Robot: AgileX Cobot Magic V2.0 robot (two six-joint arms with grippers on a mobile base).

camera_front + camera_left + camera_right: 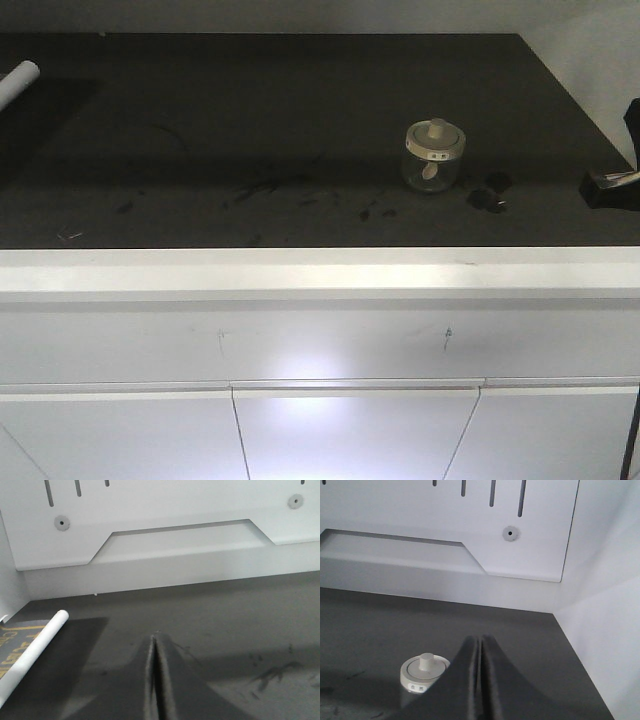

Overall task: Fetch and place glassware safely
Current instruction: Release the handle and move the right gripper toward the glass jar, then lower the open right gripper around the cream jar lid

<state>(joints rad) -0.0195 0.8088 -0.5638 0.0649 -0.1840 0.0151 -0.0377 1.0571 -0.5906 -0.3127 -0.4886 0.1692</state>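
The glassware (434,156) is a small squat clear jar with a cream-white knobbed lid. It stands upright on the dark countertop (250,120), right of centre. In the right wrist view the glassware (423,672) sits just left of my right gripper (481,639), whose dark fingers are pressed together on nothing. The right gripper (612,182) shows at the front view's right edge, apart from the jar. My left gripper (155,636) is shut and empty over the left of the counter; it does not show in the front view.
A white cylindrical tube (18,82) lies at the far left, also in the left wrist view as the tube (31,652). Small dark bits (488,193) lie right of the jar. White slotted back panel (445,520), white side wall (605,630), white cabinet front (320,400) below.
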